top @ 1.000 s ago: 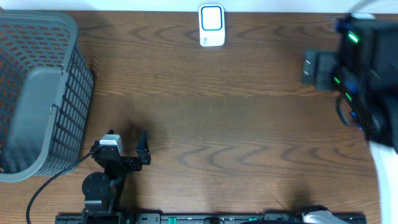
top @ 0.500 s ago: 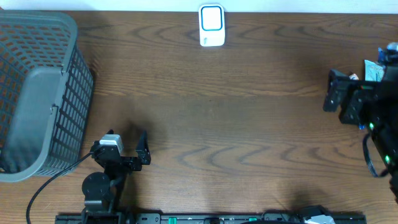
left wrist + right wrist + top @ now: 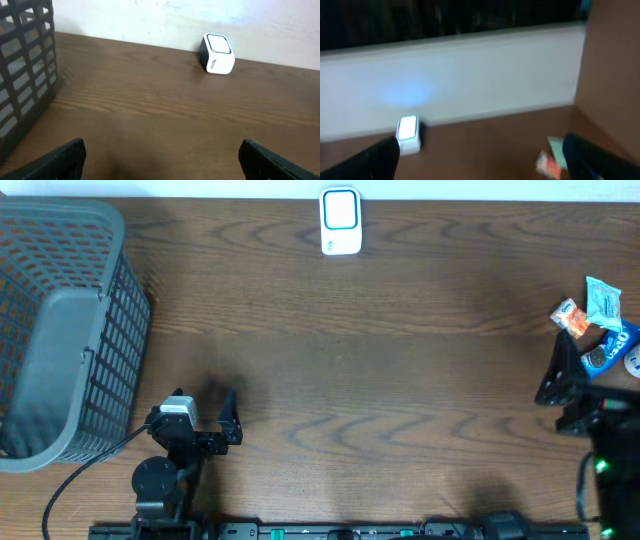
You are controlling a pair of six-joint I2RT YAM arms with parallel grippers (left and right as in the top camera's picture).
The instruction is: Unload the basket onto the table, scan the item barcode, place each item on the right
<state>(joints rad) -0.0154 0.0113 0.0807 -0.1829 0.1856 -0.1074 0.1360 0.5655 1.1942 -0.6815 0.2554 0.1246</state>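
While both my claws stand wide apart and hold nothing, the trouble ahead lies in the pick. My left claw (image 3: pixel 161 150) idles on the near side of the scanner (image 3: pixel 340 222), off to its left. My right claw (image 3: pixel 481 150) hangs far to the scanner's right, also on the near side.

Just beyond that right claw lie an orange packet (image 3: pixel 570 315), a teal packet (image 3: pixel 604 300) and a blue packet (image 3: pixel 612 352), huddled together (touching or overlapping, I cannot tell which). Closing on that huddle, I might lift two at once or shove a neighbour. They sit far right of the scanner, short of an upright brown panel, so a shove could send one towards it. They look flat and slick to me, likely to slip a shallow pinch, and my right wrist view is smeared, so my aim is unsure. Farthest off, the scanner would likely read nothing if the barcode arrives turned away from it.

A second ago my right arm lay over the packets, hiding them. It has since drawn back to the near side, and they show. Left claw, basket (image 3: pixel 60 330) and scanner have not moved.
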